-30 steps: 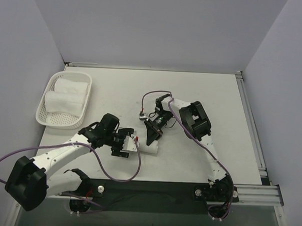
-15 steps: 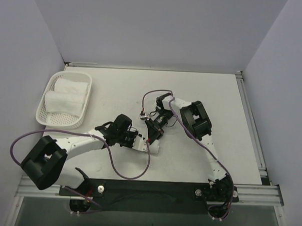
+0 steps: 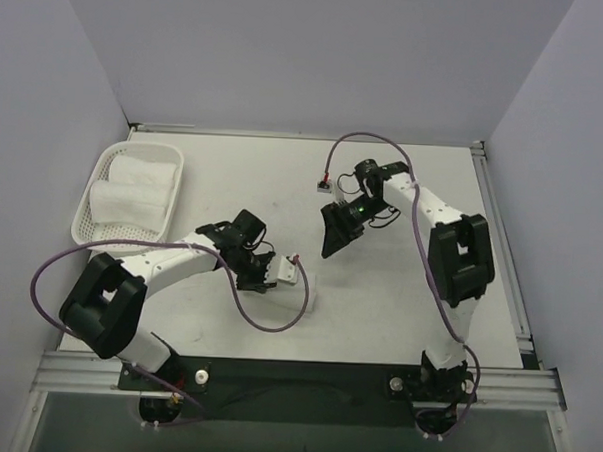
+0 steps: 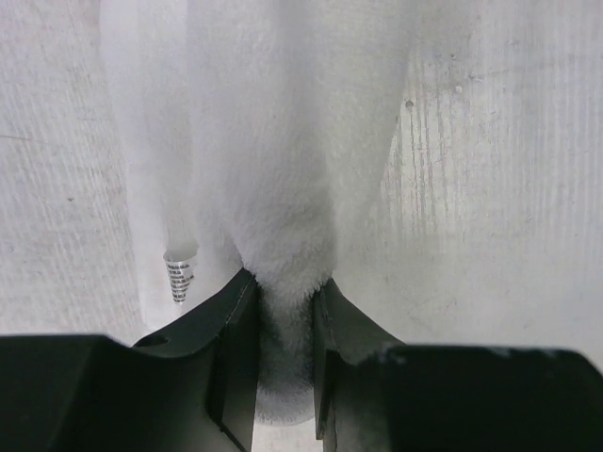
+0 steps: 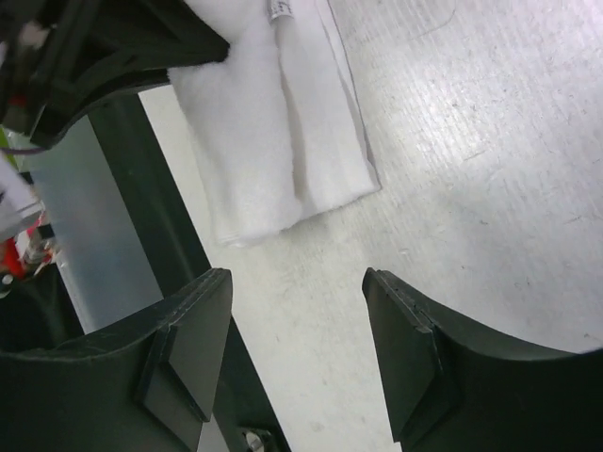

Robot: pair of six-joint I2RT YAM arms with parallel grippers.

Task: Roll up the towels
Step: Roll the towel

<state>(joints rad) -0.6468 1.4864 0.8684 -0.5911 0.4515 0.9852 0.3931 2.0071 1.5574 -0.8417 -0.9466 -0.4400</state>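
A white rolled towel [image 3: 306, 290] lies on the table near the front middle. My left gripper [image 3: 277, 276] is shut on its left end. In the left wrist view the towel [image 4: 283, 141] runs away from the gripper [image 4: 285, 282], its fluffy end pinched between the two black fingers [image 4: 236, 339]. A small printed label [image 4: 179, 276] hangs at its left side. My right gripper [image 3: 330, 246] hovers open up and to the right of the towel, apart from it. In the right wrist view that gripper [image 5: 297, 287] holds nothing, and the towel [image 5: 268, 122] lies beyond the fingertips.
A white mesh basket [image 3: 86, 239] stands at the table's left edge with rolled towels [image 3: 133, 194] inside. Purple cables loop off both arms over the table. The black front rail [image 3: 305, 371] runs along the near edge.
The right gripper has opened, let go of the towel and swung back up to the right. The left gripper moved down and shut on the towel's end.
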